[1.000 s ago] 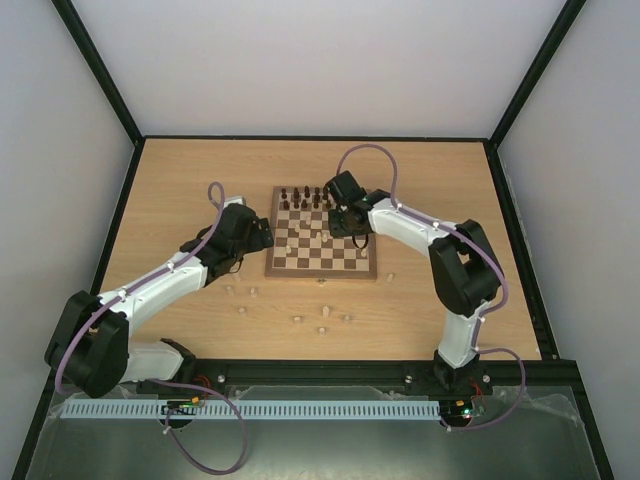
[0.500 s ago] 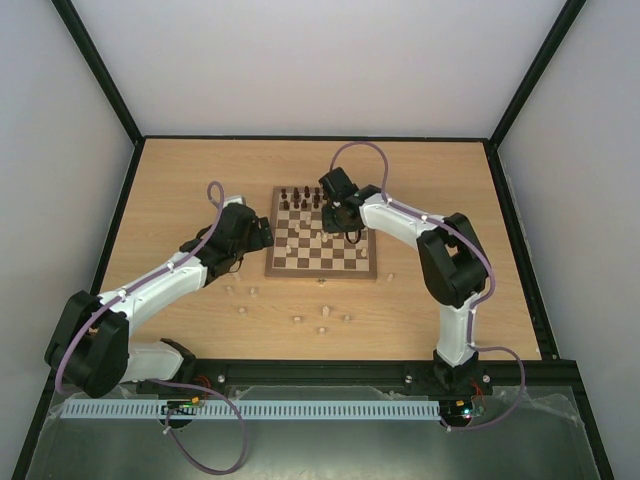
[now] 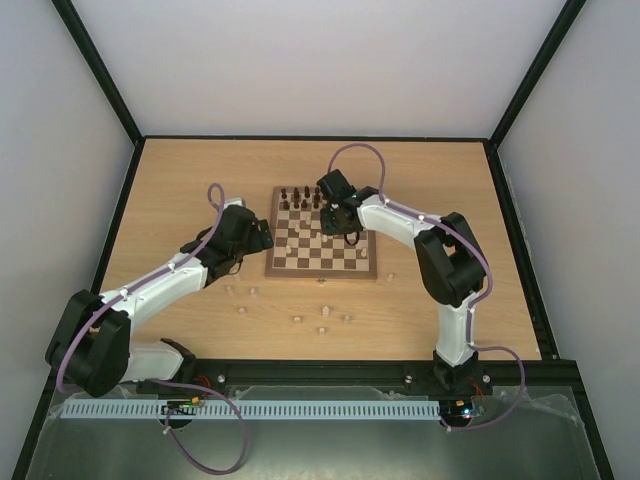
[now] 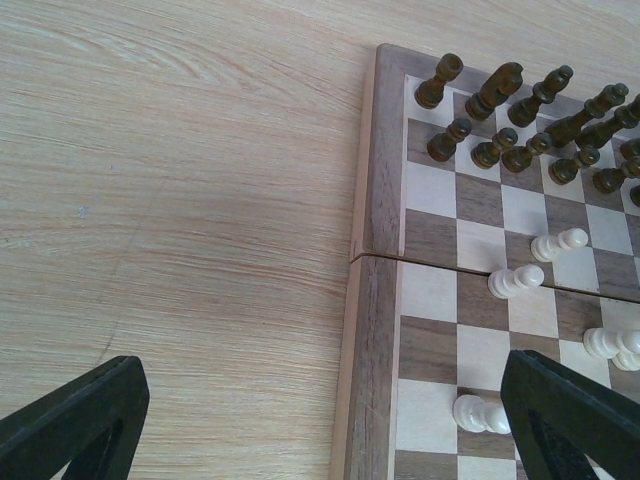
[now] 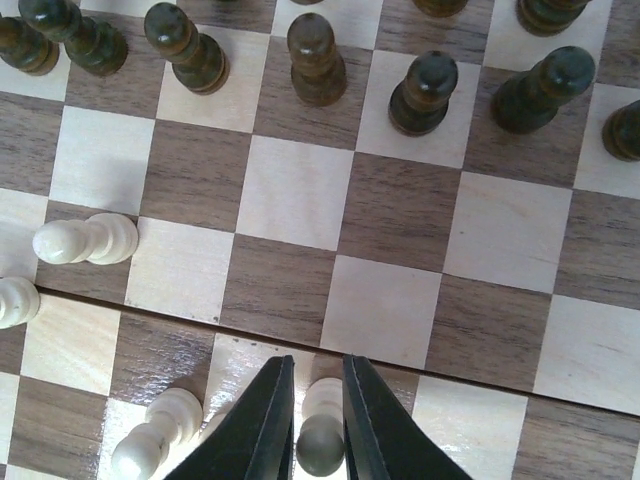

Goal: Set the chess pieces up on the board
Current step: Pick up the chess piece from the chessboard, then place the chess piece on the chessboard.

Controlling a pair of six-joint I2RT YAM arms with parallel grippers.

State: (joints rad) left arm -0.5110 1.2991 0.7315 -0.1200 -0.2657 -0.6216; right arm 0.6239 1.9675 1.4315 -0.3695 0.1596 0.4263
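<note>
Top external: seeing chessboard (image 3: 320,274) mid-table, dark pieces (image 3: 303,197) lined along its far two rows. Counting several loose pale pieces (image 3: 326,312) on the bare table (image 3: 180,180) between board and arm bases, plus one more piece (image 3: 391,277) just off the near right corner. Finding left gripper (image 3: 264,240) at the board's left edge and right gripper (image 3: 348,230) low over the board's right half, just near of the dark rows. Can't resolve either jaw gap from up here.

Left wrist: reading left gripper (image 4: 320,420) as spread wide, fingers (image 4: 75,415) at opposite bottom corners, table, board border, some squares and a pale pawn between them. Looking down on the board's left frame (image 4: 365,200), seam across its middle. Seeing dark pieces (image 4: 500,90) upright in two rows at the far end. Spotting five pale pawns (image 4: 515,281) standing upright on middle squares, none touched.

Right wrist: reading right gripper (image 5: 320,425) as pinching a pale pawn (image 5: 323,398), fingers (image 5: 262,420) pressed to both its sides, just on the near side of the seam. Can't tell whether lifted or resting on the board. Noting other pale pawns (image 5: 85,240) standing upright to the left, apart from the fingers. Seeing dark pieces (image 5: 315,60) upright across the top, well clear of the grip.
</note>
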